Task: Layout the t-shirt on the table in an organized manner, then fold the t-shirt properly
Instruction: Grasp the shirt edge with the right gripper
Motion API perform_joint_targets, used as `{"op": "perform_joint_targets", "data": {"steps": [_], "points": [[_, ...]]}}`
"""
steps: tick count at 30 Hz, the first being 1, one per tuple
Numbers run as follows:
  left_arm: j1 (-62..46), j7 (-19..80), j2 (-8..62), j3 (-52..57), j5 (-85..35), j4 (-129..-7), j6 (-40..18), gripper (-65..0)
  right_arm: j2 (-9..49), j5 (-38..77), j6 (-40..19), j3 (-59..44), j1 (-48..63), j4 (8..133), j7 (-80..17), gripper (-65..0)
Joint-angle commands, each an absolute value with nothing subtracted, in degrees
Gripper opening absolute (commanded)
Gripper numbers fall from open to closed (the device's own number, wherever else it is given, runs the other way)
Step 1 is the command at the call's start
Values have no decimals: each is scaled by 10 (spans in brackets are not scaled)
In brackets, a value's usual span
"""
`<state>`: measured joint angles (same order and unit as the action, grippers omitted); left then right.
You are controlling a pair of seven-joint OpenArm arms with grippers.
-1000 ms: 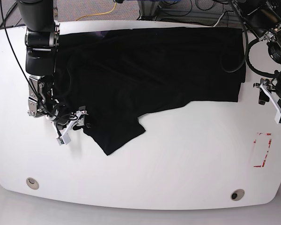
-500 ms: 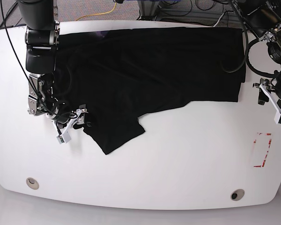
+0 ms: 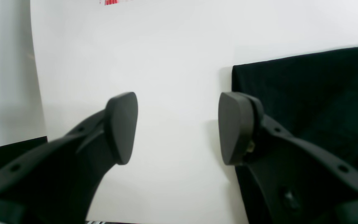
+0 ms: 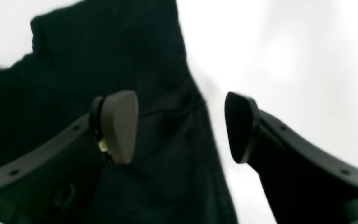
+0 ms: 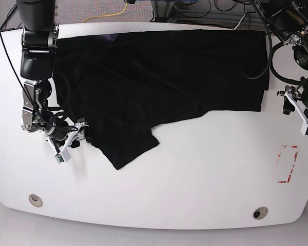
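Observation:
The black t-shirt lies spread across the far half of the white table, with one sleeve pointing toward the front left. At that sleeve's left edge my right gripper stands open. In the right wrist view the open right gripper hangs over the t-shirt's hem, one pad over cloth and the other over bare table, gripping nothing. My left gripper is open just off the t-shirt's right edge. In the left wrist view the left gripper is over bare table, with the t-shirt beside its right pad.
Red tape corner marks sit near the table's right edge and show at the top of the left wrist view. Two round grommet holes lie near the front edge. Cables hang behind the table's far edge.
The right arm has shifted only slightly toward the table's left edge, its open gripper still at the sleeve's edge. The left arm has not moved.

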<state>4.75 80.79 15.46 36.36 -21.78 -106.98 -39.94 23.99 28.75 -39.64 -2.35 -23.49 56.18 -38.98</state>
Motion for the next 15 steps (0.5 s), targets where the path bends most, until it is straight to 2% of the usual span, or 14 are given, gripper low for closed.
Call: {"op": "perform_joint_targets", "data": {"steps": [1,8,15], "points": [[56,800,163,364,-221,-1078,-400,-268,250,292,-400,-26,-250,568,-377,-228],[56,800,163,364,-223,-1077,-400,-268,225,222,-400,-30,-248,562,-358,-228],[56,800,163,364,-223,-1077,-400,-268,214,217,-400,-30,-247,536,-352,-228]]}}
